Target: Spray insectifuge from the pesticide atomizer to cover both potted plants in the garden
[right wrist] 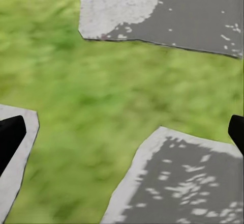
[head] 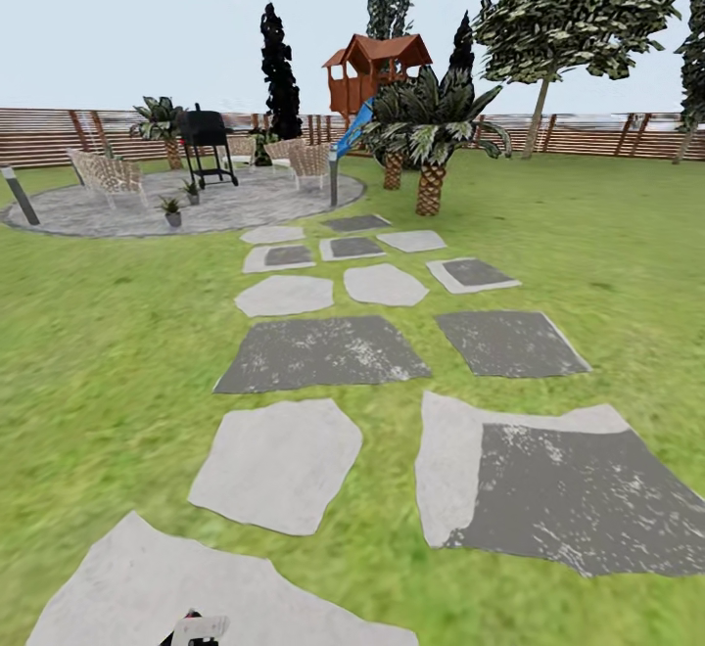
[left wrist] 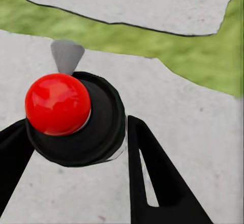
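The pesticide atomizer [left wrist: 58,104] sits between my left gripper's black fingers [left wrist: 152,183], seen from above: a glossy red knob on a round black cap with a grey nozzle cone. My left gripper [left wrist: 79,127] is shut on it above a pale stepping stone. A red, white and black tip of it pokes up at the lower edge of the head view [head: 194,629]. Far ahead at the left, two small potted plants [head: 172,207] [head: 191,188] stand on the round grey paving [head: 245,204]. My right gripper [right wrist: 122,132] hangs open over grass, with nothing between its fingers.
Pale and dark stepping stones [head: 318,352] lead across the lawn to the paving. A black grill [head: 206,142] and wicker chairs [head: 108,174] stand there. Two palms [head: 429,137], a short post [head: 333,181], a wooden playhouse [head: 377,69] and the slat fence [head: 587,135] lie beyond.
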